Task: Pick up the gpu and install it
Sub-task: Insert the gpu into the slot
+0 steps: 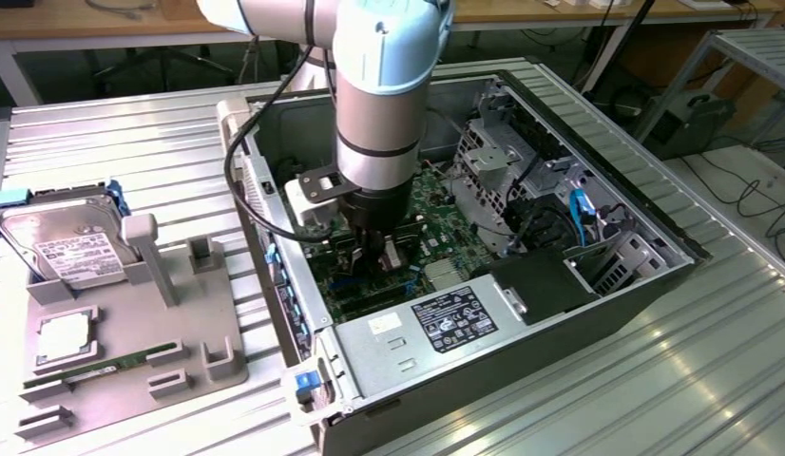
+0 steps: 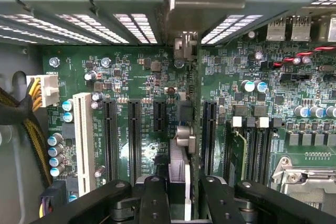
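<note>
We judge the work to be well advanced: our black two-fingered hand (image 2: 178, 195) is already down inside the open grey metal computer case (image 1: 646, 275), above the green motherboard (image 2: 152, 77). The hand is partly closed on the gpu (image 2: 178, 169), a thin flat card that we see edge-on between the fingers, with its silver metal bracket (image 2: 184, 9) running toward the slotted rear wall of the case. The card stands upright over the row of long black expansion slots (image 2: 134, 135), between two of them as the wrist view shows it. Whether its edge already sits in a slot we cannot tell, so the seating seems not yet finished.

The motherboard is matte green, covered with small shiny cylinder capacitors and one white slot (image 2: 84, 140). In the exterior view, the case is folded sheet metal and stands on a ribbed metal bench (image 1: 139, 142). Well apart, on a grey plastic holder tray (image 1: 126, 361), stands a silver boxy hard drive with a white label (image 1: 63, 247).
</note>
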Robot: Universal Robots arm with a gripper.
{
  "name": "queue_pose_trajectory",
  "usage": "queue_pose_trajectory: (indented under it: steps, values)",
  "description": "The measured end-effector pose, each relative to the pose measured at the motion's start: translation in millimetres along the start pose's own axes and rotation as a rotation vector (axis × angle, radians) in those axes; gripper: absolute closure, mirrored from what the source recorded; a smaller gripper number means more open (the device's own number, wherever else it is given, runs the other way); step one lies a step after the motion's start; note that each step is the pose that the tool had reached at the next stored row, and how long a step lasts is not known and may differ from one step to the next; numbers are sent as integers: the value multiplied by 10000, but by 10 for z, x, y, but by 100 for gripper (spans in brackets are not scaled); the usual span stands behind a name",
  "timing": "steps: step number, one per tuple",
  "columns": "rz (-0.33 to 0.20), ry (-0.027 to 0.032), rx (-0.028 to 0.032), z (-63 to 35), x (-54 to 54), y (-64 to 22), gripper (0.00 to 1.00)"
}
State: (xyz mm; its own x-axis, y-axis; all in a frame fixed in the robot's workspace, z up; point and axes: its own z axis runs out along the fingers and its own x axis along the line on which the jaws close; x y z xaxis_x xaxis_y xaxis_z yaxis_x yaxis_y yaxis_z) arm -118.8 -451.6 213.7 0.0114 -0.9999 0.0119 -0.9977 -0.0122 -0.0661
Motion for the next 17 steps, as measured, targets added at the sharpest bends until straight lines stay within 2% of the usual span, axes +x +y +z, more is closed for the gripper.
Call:
queue_pose_trajectory:
  steps: [2,3,4,5,10,12,14,17]
  values:
    - [1,-10,11,1,-1,0,72]
    - [4,-49,38,15,-6,-2,72]
    - [3,-16,24,-5,-6,-1,71]
    - [1,-10,21,-44,-7,-4,58]
    - [-1,33,22,-460,-44,-31,58]
    - [-2,64,22,-588,-58,-40,58]
    - [-8,143,20,-667,-61,-46,58]
    - [-7,143,21,-672,-62,-45,60]
